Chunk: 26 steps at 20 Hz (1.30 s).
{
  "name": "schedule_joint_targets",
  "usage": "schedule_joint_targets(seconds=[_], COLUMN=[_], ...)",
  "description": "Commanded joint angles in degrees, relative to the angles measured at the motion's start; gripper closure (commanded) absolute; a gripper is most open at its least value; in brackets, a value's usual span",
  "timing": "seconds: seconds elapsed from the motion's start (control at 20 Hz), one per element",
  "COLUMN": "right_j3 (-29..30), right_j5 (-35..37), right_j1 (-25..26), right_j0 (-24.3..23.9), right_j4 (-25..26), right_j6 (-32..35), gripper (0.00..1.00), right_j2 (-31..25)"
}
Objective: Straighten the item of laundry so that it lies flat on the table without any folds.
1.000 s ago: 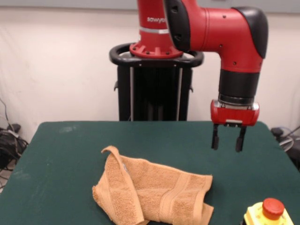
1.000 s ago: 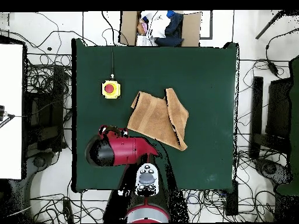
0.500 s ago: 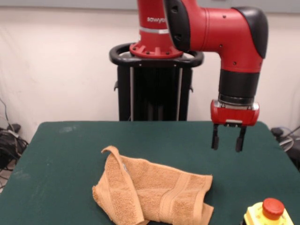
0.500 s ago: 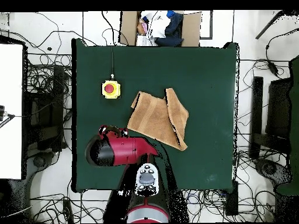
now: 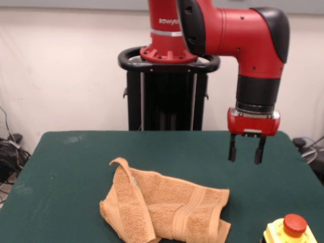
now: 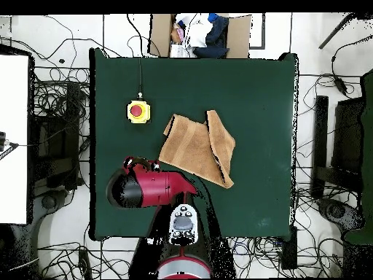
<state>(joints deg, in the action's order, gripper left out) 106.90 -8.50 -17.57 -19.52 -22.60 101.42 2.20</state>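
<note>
Not much done yet: the towel (image 5: 164,210) lies folded over itself on the counter (image 5: 71,167), below and beside the tool (image 5: 246,157), which hangs spread and empty.

Robotics lab: pedestal-mounted red arm (image 5: 233,35), green felt table (image 6: 248,80), emergency-stop button (image 6: 138,111), cable tangles (image 6: 55,87) across floor.
</note>
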Motion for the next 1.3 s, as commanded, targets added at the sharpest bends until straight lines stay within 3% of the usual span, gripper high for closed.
schedule_joint_targets(seconds=[0.05,0.5,0.8,1.3], right_j3=[2.42,4.56,7.01,10.7], right_j5=[10.79,11.61,12.33,15.18], right_j1=[0.61,-0.67,-0.64,-3.72], right_j0=[-6.13,-7.84,-12.61,-14.41], right_j4=[0.74,1.46,4.03,6.25], right_j6=[10.98,10.2,8.34,8.71], gripper=[0.0,0.0,0.0,0.0], right_j2=[-16.66,-18.76,-23.48,-23.79])
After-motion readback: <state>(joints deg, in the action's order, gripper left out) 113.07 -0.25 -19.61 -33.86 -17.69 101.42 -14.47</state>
